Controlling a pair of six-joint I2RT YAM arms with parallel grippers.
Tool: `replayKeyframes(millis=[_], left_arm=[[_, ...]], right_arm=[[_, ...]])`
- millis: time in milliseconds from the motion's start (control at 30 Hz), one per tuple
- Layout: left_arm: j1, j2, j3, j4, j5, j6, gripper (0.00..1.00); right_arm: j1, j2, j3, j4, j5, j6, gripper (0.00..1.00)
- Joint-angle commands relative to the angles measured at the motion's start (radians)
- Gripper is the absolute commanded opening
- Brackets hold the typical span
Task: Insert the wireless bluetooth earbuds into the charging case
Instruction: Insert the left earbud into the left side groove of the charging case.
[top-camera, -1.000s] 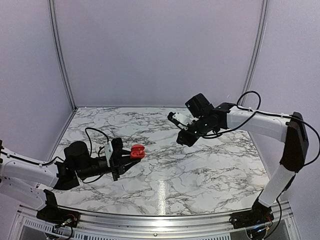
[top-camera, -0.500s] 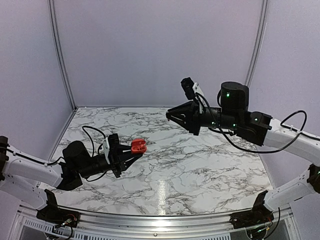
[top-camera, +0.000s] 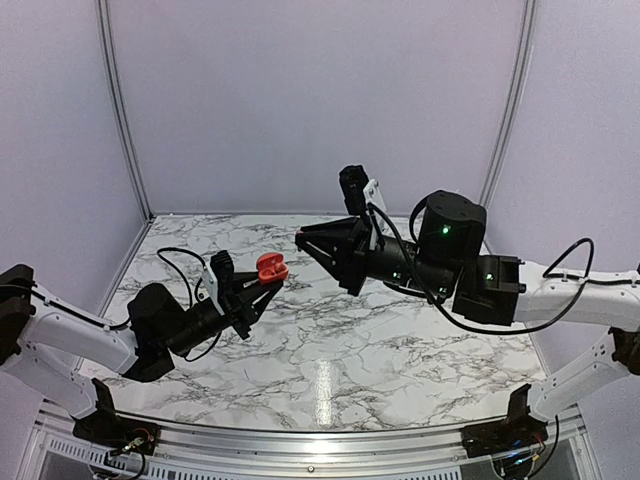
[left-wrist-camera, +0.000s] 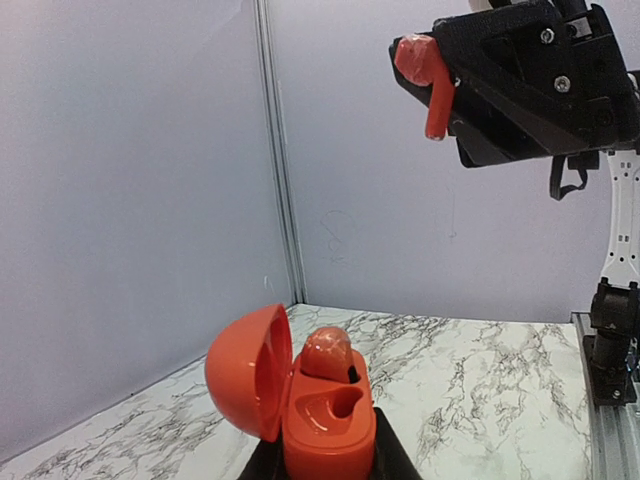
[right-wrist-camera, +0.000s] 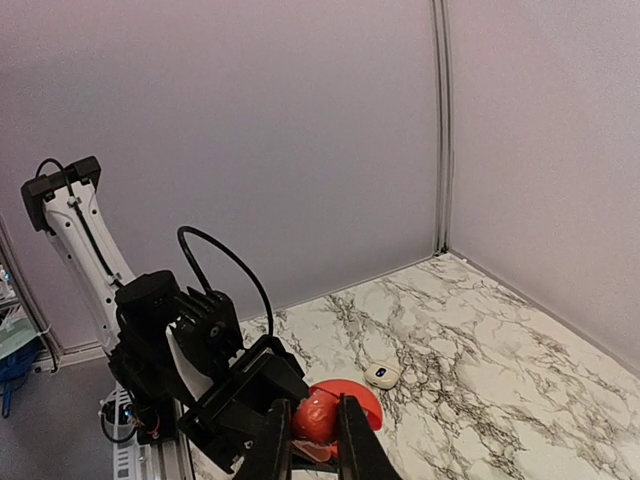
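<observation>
Above the tabletop's left half, your left gripper (top-camera: 262, 287) clamps the case (top-camera: 271, 266); your right gripper (top-camera: 303, 238) pinches the light, slippery earbud (left-wrist-camera: 428, 80), best held near its bulb.

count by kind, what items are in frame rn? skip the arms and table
Red earbuds: 2, the seated earbud in the case and the held earbud up in the air
Red charging case, lid open: 1
Small white object with a dark spot, on the table: 1
Total: 4

Opposed wrist views, shared charging case (left-wrist-camera: 322, 440)
</observation>
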Motion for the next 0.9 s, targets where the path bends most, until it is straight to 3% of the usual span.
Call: replayKeyframes(millis=[0, 867], left_arm=[[-0.013, 0.034, 0.035, 0.129, -0.086, 0.003, 0.00], [-0.037, 0.099, 0.047, 0.230, -0.149, -0.031, 0.00]], right_arm=[[0.037, 0.044, 0.011, 0.088, 0.134, 0.045, 0.08], [0.066, 0.187, 0.038, 0.193, 0.190, 0.142, 0.07]])
